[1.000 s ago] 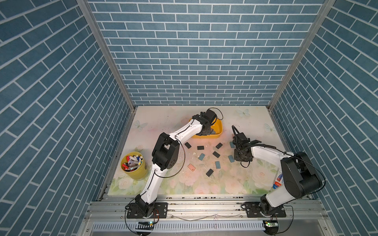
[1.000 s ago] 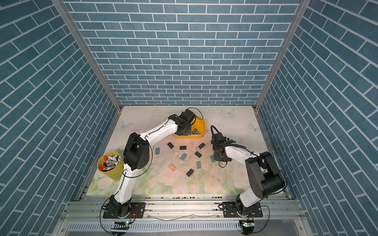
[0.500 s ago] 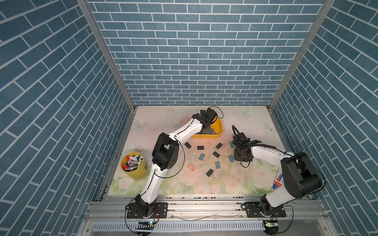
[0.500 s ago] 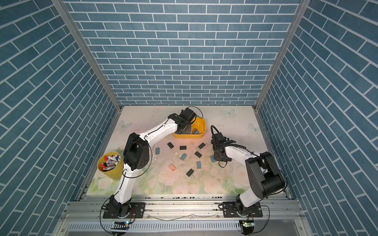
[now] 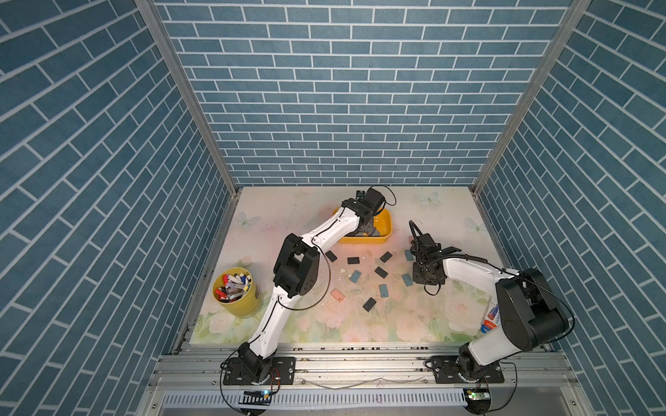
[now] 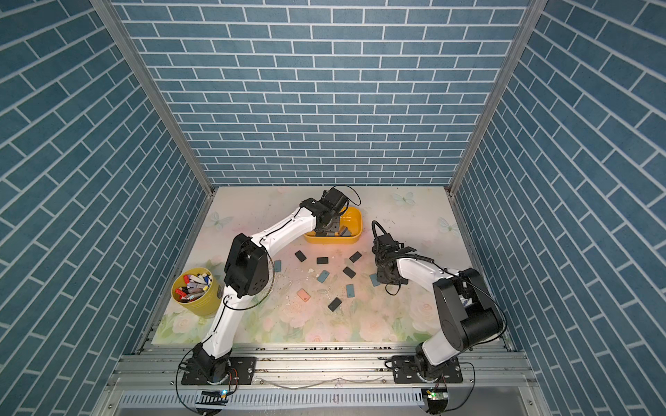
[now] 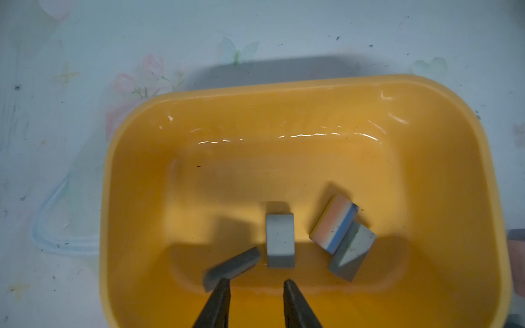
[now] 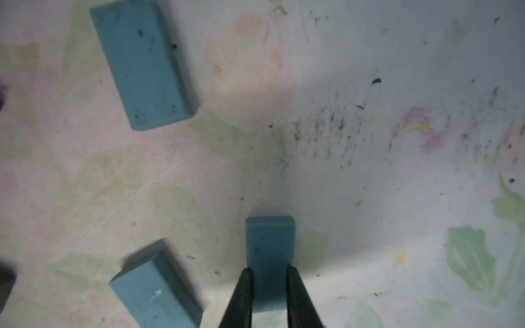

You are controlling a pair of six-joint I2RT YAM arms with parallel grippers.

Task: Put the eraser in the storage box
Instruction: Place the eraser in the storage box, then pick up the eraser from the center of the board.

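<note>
Since a second ago the left jaws have parted above the storage box (image 7: 284, 85); they now stand spread with nothing between them. Just ahead of their tips a grey eraser (image 7: 279, 241) lies on the box floor, clear of both jaws. A darker eraser (image 7: 233, 267) lies slanted beside one jaw with its end at that jaw's tip; whether they touch I cannot tell. Ahead and off to the other side, a pink-and-blue striped eraser (image 7: 333, 224) leans on a second grey eraser (image 7: 352, 255). In both top views the left arm (image 5: 335, 227) (image 6: 284, 230) reaches over the box.

The right jaws are unchanged, pinching a blue eraser (image 8: 270, 244) by its long sides over the tabletop (image 8: 369, 198); most of it juts out past the tips. Two loose blue erasers lie flat to one side of these jaws, one (image 8: 153, 295) just beside them and one (image 8: 142, 62) well ahead. In a top view, scattered dark erasers (image 5: 381, 272) lie between the two sets of jaws.
</note>
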